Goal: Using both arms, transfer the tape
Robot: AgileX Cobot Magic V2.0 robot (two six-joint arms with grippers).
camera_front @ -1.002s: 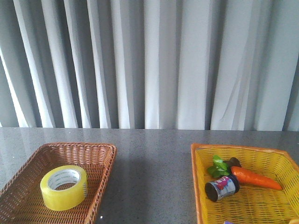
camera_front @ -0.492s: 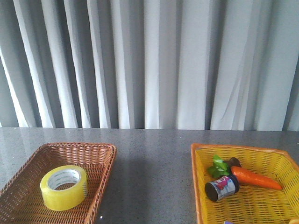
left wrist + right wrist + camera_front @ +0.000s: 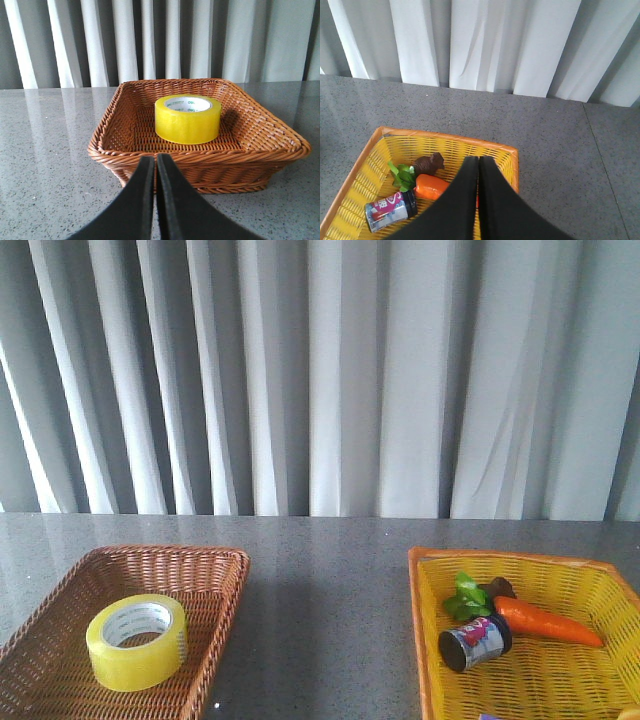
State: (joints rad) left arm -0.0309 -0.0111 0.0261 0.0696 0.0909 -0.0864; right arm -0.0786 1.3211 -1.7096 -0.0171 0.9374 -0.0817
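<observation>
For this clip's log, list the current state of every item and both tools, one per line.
Wide yellow translucent tape roll: lying flat, hole up, in brown wicker basket, ungrasped.
Small dark can with colourful label: on its side in yellow woven basket.
Orange toy carrot: lying beside the can.
Left tool: shut, empty, short of the brown basket.
Right tool: shut, empty, above the yellow basket.

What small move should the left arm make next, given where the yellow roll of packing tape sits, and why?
Probably open the left gripper and ease it forward over the near rim of the brown wicker basket. Its fingers are pressed together, short of the basket, while the yellow roll of packing tape lies flat inside, untouched. The right gripper is also shut, above the yellow plastic basket.
</observation>
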